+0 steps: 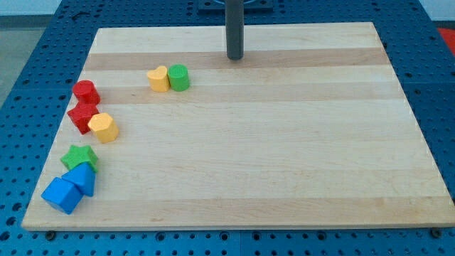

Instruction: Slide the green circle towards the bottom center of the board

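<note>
My tip (235,57) stands toward the view's top-right of the green circle (179,77) (touching the yellow block (158,79)).

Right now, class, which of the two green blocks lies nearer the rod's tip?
The green circle, touching the yellow block near the view's top, lies nearer my tip. The green star sits far off at the view's left edge, above the blue blocks.

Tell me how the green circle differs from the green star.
The green circle is round and sits near the view's top, touching a yellow block; the green star is pointed, at the view's lower left against a blue block. My tip is nearer the circle. Both are green.
</note>
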### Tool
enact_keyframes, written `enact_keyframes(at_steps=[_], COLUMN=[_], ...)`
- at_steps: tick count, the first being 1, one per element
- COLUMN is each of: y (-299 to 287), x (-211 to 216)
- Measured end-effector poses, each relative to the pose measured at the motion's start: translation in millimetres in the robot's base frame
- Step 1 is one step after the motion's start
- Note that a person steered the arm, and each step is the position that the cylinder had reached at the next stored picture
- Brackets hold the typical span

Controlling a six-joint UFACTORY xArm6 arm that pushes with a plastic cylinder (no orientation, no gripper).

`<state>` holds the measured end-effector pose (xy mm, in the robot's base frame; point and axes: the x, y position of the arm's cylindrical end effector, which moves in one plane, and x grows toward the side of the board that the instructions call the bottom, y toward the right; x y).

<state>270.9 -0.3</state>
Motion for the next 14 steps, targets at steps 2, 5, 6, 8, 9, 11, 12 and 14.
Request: enact_keyframes(at_steps=[2, 5, 6, 8, 9, 11, 12, 14], y=[-35, -116, -116, -116, -116, -115, -87, -23], x=[-10, 37, 59, 98, 119, 163, 163, 165])
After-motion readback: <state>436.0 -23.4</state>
